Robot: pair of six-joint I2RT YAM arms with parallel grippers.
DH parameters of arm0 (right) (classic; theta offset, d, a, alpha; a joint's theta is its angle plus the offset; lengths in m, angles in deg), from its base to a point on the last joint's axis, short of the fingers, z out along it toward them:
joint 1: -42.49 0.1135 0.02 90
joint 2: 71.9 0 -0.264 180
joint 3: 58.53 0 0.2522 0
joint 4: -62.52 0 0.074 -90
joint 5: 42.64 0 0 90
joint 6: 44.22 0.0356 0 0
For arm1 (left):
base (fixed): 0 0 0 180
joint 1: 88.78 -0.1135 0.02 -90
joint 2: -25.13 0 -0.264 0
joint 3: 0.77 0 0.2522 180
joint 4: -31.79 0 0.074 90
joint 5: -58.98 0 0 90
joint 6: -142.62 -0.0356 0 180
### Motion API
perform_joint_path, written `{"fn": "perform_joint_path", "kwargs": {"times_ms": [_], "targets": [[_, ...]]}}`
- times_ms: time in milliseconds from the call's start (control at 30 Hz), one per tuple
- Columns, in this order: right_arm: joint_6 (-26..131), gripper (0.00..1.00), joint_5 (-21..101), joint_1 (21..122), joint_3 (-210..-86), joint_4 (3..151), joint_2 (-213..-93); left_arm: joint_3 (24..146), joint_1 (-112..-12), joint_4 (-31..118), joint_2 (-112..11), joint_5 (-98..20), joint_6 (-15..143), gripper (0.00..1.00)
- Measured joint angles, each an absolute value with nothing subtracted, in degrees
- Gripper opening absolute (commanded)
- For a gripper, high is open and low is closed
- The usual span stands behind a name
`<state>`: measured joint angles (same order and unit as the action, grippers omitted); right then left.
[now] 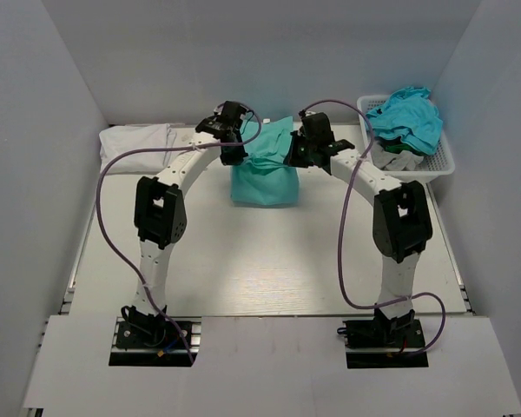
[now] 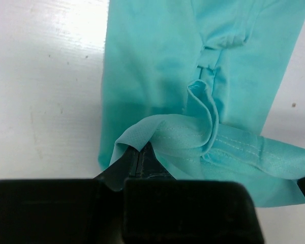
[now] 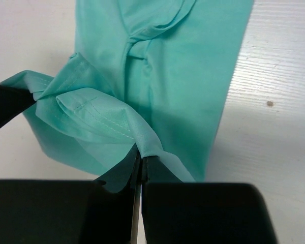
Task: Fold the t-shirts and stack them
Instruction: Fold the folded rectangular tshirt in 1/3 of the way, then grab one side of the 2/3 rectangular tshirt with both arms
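A mint-green t-shirt [image 1: 265,178] hangs between both grippers at the back middle of the table, its lower part folded on the surface. My left gripper [image 1: 235,155] is shut on the shirt's left hem edge [image 2: 168,134], the jaws pinched together [image 2: 138,152]. My right gripper [image 1: 293,155] is shut on the right hem edge [image 3: 112,119], the cloth draped over its closed tips [image 3: 141,155]. A folded white t-shirt [image 1: 143,139] lies at the back left. Turquoise-blue t-shirts [image 1: 408,117] are heaped in the basket.
A white mesh basket [image 1: 441,161] stands at the back right with a whitish garment [image 1: 395,158] under the blue heap. Grey walls close in the table on three sides. Purple cables loop off both arms.
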<state>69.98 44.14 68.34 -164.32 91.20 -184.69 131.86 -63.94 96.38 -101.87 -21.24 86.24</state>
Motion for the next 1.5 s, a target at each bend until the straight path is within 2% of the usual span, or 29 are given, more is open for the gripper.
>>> {"fn": "perform_joint_path", "kwargs": {"times_ms": [100, 167, 200, 233, 267, 300, 333, 367, 500, 567, 733, 933, 1067, 1400, 1500], "targets": [[70.0, 0.00, 44.3, 67.4, -165.5, 90.7, -186.9, 132.2, -64.4, 94.0, -103.0, -21.5, 86.0, 0.01], [70.0, 0.03, 44.4, 66.8, -166.1, 89.5, -188.5, 132.4, -64.7, 92.5, -103.9, -21.8, 86.0, 0.07], [70.4, 0.24, 44.6, 66.5, -166.6, 89.3, -189.3, 132.4, -64.9, 91.5, -104.6, -21.9, 86.1, 0.16], [70.6, 0.31, 44.7, 66.3, -167.1, 88.9, -190.1, 132.6, -65.0, 90.9, -105.1, -21.9, 86.2, 0.34], [70.7, 0.43, 44.6, 66.0, -168.6, 89.0, -191.6, 133.6, -65.2, 90.9, -106.1, -21.9, 86.2, 0.64], [71.0, 0.74, 44.2, 65.6, -170.4, 88.4, -193.3, 135.1, -65.4, 90.3, -107.6, -22.0, 86.4, 0.84], [71.6, 0.88, 43.7, 65.3, -171.8, 87.9, -194.8, 136.7, -65.7, 90.0, -108.8, -22.1, 86.2, 1.00], [71.5, 0.90, 43.0, 64.9, -173.4, 87.5, -196.3, 138.9, -66.0, 89.9, -110.3, -22.1, 86.6, 1.00], [70.4, 0.90, 40.1, 63.8, -176.4, 86.4, -198.8, 142.6, -67.0, 87.6, -112.1, -21.8, 86.7, 1.00], [69.8, 0.90, 39.4, 63.5, -175.1, 85.0, -197.3, 138.5, -67.4, 85.3, -109.0, -21.5, 86.5, 1.00], [69.0, 0.90, 36.9, 63.3, -160.6, 81.6, -185.0, 119.9, -67.8, 81.1, -95.6, -22.9, 85.7, 1.00], [69.2, 0.90, 35.2, 63.6, -146.4, 80.2, -174.9, 109.7, -66.3, 81.1, -90.0, -25.5, 84.5, 0.99], [69.7, 0.90, 34.9, 63.6, -141.6, 81.2, -175.1, 105.7, -65.7, 81.7, -90.8, -26.1, 84.0, 0.99], [71.0, 0.90, 34.9, 63.6, -142.0, 83.5, -180.8, 104.5, -65.8, 81.0, -96.4, -28.4, 83.4, 1.00], [71.9, 0.90, 34.0, 63.6, -143.1, 83.2, -183.0, 104.5, -65.8, 80.9, -96.5, -29.1, 83.6, 0.81]]}}
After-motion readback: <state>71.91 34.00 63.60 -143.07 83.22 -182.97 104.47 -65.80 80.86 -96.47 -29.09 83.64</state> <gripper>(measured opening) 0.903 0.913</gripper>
